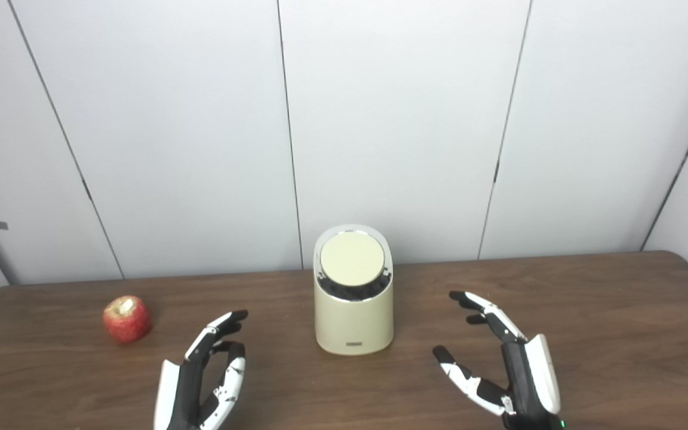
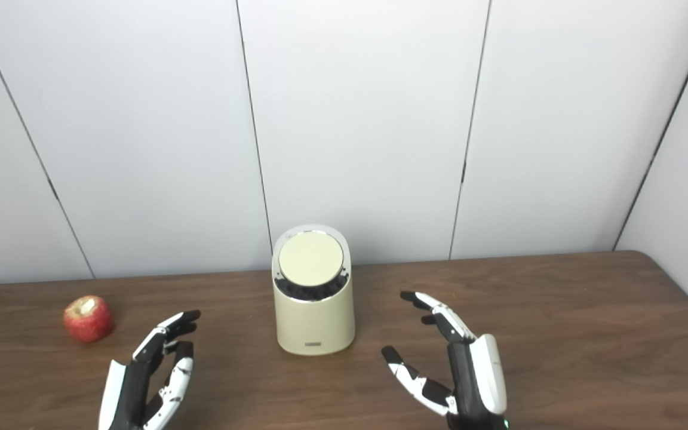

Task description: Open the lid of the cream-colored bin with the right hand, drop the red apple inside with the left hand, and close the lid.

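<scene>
Table (image 1: 589,334), dark brown wood, carries one cream bin (image 1: 353,316) near its middle, upright, its round lid (image 1: 352,258) shut inside a chrome rim. Right of the bin, the right hand (image 1: 499,358) hovers empty with fingers spread; left of the bin, the left hand (image 1: 206,373) likewise holds nothing, fingers apart. One red apple (image 1: 126,318) sits well left of the bin, pale patch on top.

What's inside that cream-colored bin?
That can't be seen: the cream bin has its round lid shut on top. Only a dark gap shows under the lid's front edge.
</scene>
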Controlling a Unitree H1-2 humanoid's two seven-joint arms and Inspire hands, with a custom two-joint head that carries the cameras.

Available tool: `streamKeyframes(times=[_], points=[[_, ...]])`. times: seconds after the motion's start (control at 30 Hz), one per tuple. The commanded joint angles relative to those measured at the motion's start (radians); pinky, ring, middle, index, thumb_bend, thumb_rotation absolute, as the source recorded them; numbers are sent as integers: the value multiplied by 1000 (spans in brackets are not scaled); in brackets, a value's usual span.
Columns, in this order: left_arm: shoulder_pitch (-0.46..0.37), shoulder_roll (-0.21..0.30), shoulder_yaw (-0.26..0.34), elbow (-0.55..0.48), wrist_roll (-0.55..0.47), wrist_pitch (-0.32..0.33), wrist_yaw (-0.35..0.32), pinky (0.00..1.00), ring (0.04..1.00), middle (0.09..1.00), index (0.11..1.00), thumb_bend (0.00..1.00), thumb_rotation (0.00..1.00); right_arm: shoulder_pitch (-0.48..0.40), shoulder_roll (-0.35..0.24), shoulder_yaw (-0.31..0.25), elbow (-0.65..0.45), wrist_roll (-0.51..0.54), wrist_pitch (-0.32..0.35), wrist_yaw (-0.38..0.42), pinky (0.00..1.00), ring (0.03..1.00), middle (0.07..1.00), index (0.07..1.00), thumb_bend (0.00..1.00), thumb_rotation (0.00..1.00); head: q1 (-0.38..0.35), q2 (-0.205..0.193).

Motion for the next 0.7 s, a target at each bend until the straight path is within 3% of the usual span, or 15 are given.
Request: streamKeyframes(times=[0.0, 0.17, 0.43, 0.57, 0.67], points=[[-4, 5, -4, -2, 7, -45, 11, 683, 779, 814, 790, 164, 599, 46, -6, 4, 65, -16, -32, -17, 637, 751, 775, 750, 226, 281, 0, 3], [-7, 9, -2, -2, -6, -35, 3, 682, 783, 818, 793, 156, 590, 44, -6, 6, 62, -16, -24, -9, 637, 753, 780, 753, 223, 303, -3, 2], [-13, 4, -6, 7, 0, -35, 6, 685, 788, 823, 800, 167, 636, 39, -12, 3, 77, -11, -37, -15, 625, 745, 772, 754, 229, 242, -4, -2], [-17, 0, -8, 13, 12, -41, 16, 687, 781, 814, 791, 158, 587, 37, -15, 0, 67, 2, -36, -7, 650, 760, 782, 757, 231, 297, 1, -2], [-19, -2, -10, 15, 16, -41, 18, 688, 780, 811, 789, 158, 547, 41, -9, -3, 29, 19, -10, 14, 671, 771, 792, 738, 242, 404, 1, -3]])
